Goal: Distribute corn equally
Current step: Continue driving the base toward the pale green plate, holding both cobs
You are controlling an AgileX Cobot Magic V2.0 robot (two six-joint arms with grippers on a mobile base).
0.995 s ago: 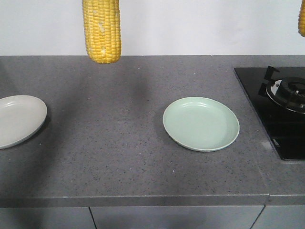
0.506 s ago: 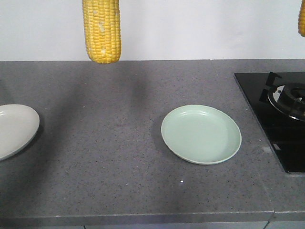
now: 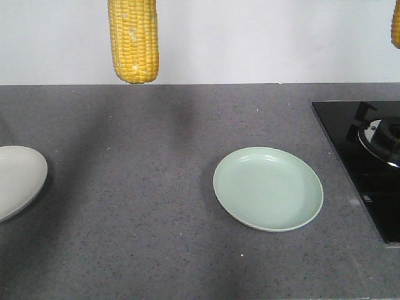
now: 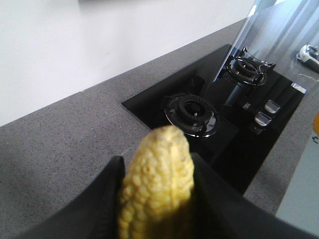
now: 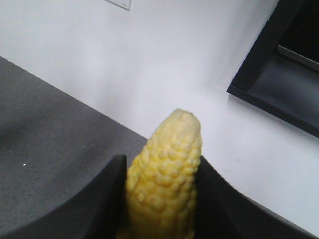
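In the front view one cob of corn (image 3: 133, 40) hangs upright at the upper left, high above the counter, its top cut off by the frame. A sliver of a second cob (image 3: 396, 25) shows at the upper right edge. In the left wrist view my left gripper (image 4: 157, 164) is shut on a cob (image 4: 155, 194), its black fingers (image 4: 107, 199) against both sides. My right gripper (image 5: 160, 164) is likewise shut on another cob (image 5: 164, 189). A pale green plate (image 3: 294, 215) lies empty right of centre. A white plate (image 3: 15, 178) lies empty at the left edge.
A black glass gas hob (image 3: 369, 162) is set into the grey counter (image 3: 137, 206) on the right, its burners (image 4: 192, 109) and knobs (image 4: 264, 112) showing in the left wrist view. A white wall (image 3: 250, 37) stands behind the counter.
The counter, both plates and the hob have slid lower and look nearer in the front view. Both cobs keep the same place in the frame, still held.
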